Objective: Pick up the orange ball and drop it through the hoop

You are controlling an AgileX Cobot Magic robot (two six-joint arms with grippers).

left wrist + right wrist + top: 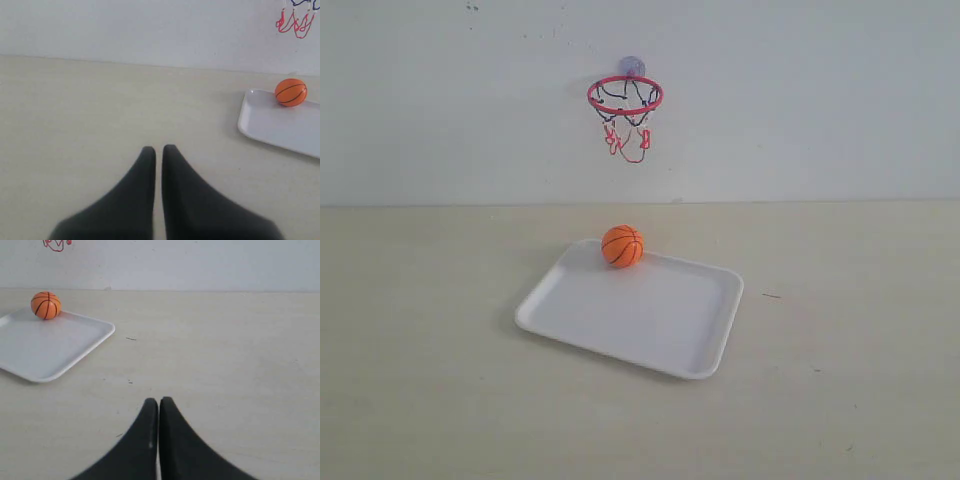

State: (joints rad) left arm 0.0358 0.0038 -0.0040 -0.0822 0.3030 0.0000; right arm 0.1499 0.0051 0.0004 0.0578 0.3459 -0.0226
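Note:
The orange ball (622,246) rests on the far corner of the white tray (650,320). It also shows in the left wrist view as the orange ball (290,92) and in the right wrist view as the orange ball (46,305). The hoop (625,97), with its red rim and dangling net, hangs on the wall above and behind the ball. My left gripper (158,149) is shut and empty over bare table, far from the ball. My right gripper (159,401) is also shut and empty, well away from the tray. Neither gripper appears in the exterior view.
The tray (280,125) lies on a pale wooden table against a white wall. Part of the net (295,22) shows at a corner of the left wrist view. The tray's near corner (100,335) lies toward the right gripper.

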